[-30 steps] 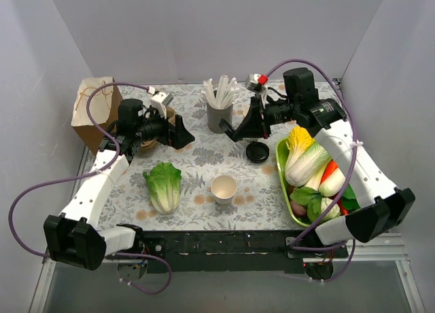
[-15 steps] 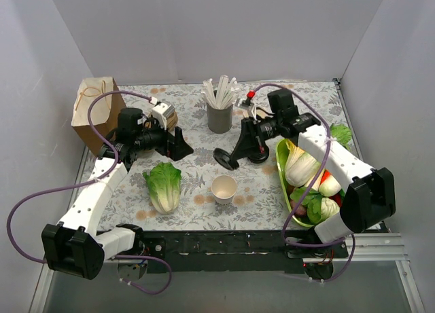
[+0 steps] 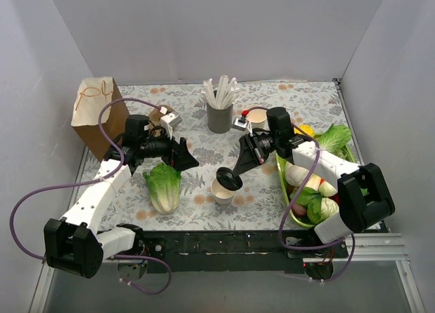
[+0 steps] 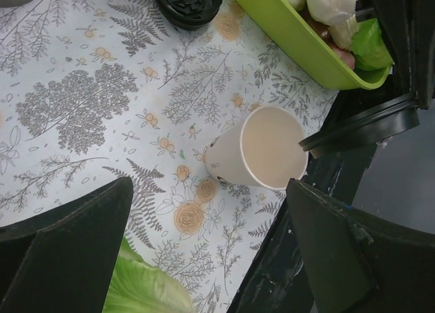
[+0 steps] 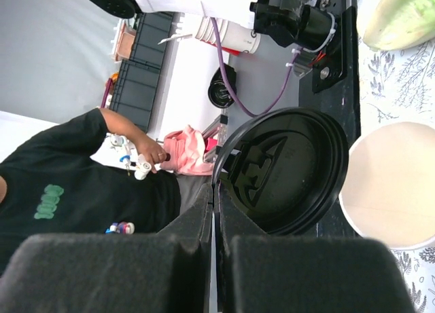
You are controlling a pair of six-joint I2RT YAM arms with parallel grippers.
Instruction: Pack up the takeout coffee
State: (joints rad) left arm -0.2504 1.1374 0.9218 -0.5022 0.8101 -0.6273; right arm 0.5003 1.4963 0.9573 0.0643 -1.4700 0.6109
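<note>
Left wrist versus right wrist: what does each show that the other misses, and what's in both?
Left wrist only: a spare black lid lying on the tablecloth and the green tray of vegetables. Right wrist only: a person in a black shirt in the background. Both: the lidless paper cup and the held lid close to it, pinched by its rim in the right gripper.

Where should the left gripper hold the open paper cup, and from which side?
Probably take the paper cup by its side wall, from the left: it stands upright with an open rim, and the right gripper holds the black lid near its top.
</note>
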